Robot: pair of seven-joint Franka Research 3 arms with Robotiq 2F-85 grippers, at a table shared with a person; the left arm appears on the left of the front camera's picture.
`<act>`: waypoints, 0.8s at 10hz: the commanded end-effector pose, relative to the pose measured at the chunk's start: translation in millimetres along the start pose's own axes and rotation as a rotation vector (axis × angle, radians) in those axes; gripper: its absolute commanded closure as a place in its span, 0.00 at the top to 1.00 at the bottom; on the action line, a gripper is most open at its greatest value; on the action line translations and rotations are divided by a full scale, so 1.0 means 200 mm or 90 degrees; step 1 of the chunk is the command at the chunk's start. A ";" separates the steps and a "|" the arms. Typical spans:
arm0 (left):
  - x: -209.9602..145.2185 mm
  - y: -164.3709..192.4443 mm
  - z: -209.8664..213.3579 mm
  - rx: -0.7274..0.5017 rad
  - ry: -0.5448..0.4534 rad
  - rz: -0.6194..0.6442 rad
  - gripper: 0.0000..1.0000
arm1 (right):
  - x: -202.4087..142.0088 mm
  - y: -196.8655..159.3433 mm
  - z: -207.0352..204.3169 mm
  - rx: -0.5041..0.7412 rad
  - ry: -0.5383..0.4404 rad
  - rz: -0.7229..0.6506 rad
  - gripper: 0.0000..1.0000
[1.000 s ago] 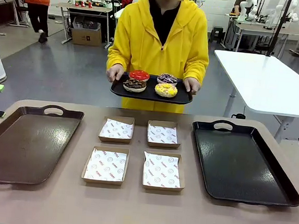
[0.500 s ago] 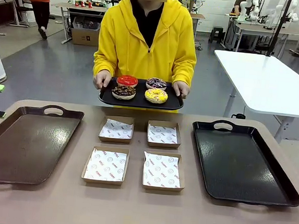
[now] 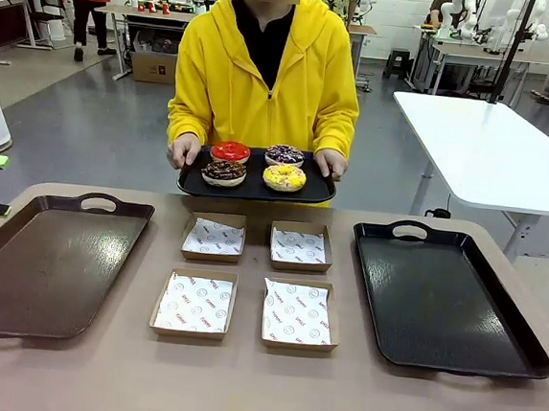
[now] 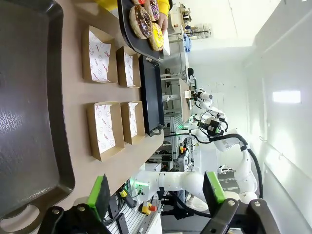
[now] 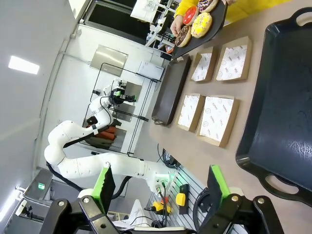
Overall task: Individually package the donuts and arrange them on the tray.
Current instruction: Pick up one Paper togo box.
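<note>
Donuts (image 3: 285, 177), four in two rows, lie on a small dark serving tray (image 3: 256, 191) in the upper middle of the front view. A person in a yellow hoodie holds this tray level with both hands (image 3: 184, 150), one at each short side, just beyond the far edge of the bench (image 3: 239, 385). I judge it is offered at this height so that the arms can reach the donuts from above.

Four open cardboard boxes (image 3: 195, 303), lined with printed white paper, stand in a block of two by two in the middle of the frame. I think there is one for each donut, and the gaps between them give room for fingers to come down. A brown tray (image 3: 48, 263) lies at the left and a black tray (image 3: 439, 306) at the right, probably to receive the packed boxes.

At the bottom of the left wrist view the left pincer (image 4: 156, 192) is spread wide, with nothing between its green pads. The right pincer (image 5: 161, 183), at the bottom of the right wrist view, is spread the same way. The donuts are well apart from both, at the top of each wrist view, beyond the boxes. No donut is in a box yet.
</note>
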State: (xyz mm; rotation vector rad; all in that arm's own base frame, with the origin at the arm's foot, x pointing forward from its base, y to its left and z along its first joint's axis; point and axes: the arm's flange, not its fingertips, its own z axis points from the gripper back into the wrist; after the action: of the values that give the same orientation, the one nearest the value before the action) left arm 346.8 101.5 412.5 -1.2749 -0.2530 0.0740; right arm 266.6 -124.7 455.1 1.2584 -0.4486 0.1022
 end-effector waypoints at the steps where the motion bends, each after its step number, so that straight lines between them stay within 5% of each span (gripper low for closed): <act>1: 0.00 0.00 -0.01 -0.003 0.001 0.000 1.00 | 0.01 0.00 0.01 0.015 -0.009 0.011 1.00; 8: 0.00 0.00 -0.01 -0.003 0.001 0.000 1.00 | 0.01 0.00 0.01 0.015 -0.009 0.011 1.00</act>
State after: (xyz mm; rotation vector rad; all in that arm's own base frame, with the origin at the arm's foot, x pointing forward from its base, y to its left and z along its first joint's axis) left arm 346.9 101.5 412.5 -1.2749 -0.2529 0.0739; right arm 265.8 -125.6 455.2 1.2576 -0.4500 0.0992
